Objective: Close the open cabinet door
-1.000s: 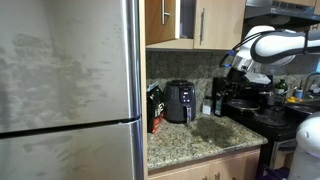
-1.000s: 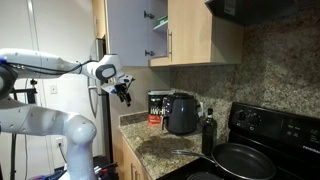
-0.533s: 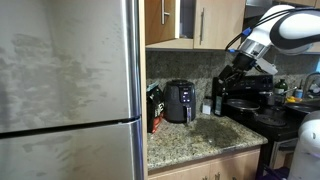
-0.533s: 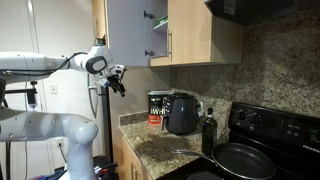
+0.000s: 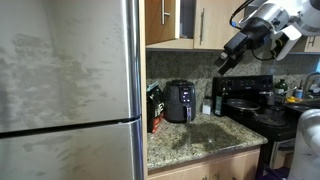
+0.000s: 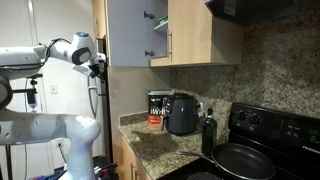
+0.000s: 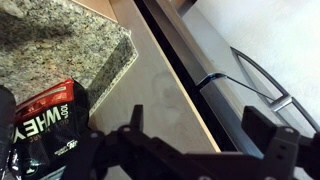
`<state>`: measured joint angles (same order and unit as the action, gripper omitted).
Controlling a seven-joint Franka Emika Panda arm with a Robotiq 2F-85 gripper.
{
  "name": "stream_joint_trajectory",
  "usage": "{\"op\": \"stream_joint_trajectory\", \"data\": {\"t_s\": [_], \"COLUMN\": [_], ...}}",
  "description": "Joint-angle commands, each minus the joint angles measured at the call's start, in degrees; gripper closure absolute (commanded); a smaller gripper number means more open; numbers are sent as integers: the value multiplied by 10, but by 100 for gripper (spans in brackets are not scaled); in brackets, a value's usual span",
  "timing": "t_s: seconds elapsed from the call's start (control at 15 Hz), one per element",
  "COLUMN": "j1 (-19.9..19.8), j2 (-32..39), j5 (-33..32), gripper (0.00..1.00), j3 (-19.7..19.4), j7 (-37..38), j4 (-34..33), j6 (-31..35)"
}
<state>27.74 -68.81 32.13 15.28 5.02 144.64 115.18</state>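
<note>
the gripper [image 6: 97,66], spread wide and holding nothing, hangs near the lower corner of the swung-out door [image 6: 126,30], whose upright panel, long axis vertical, lies at about 1 o'clock from it in an exterior view.

Arm [image 6: 40,128]: rounded, glossy white shells in both exterior views, separated at each joint by dark grey bands, with a round dark cap on the joint face just behind the tool. A thin black cable [image 5: 238,14] loops above the last links. Tool [image 5: 224,62]: matt black and blocky. Its two fingers [image 7: 135,125] appear in the wrist view as flat, angular dark silhouettes without visible markings.
</note>
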Motion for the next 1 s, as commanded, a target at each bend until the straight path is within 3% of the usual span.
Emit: {"op": "stream_joint_trajectory", "data": {"t_s": [0.0, 0.27, 0.53, 0.6, 0.67, 0.93], "j1": [-17, 3, -12, -21, 13, 4], "j2": [-3, 61, 100, 116, 85, 121], "j5": [11, 41, 44, 27, 18, -4], "gripper": [0, 0, 0, 0, 0, 0], "j3": [3, 51, 125, 126, 110, 111], "j7": [-10, -52, -75, -60, -43, -38], "j4": [1, -29, -52, -86, -40, -75], "j6": [-8, 53, 239, 268, 234, 277]}}
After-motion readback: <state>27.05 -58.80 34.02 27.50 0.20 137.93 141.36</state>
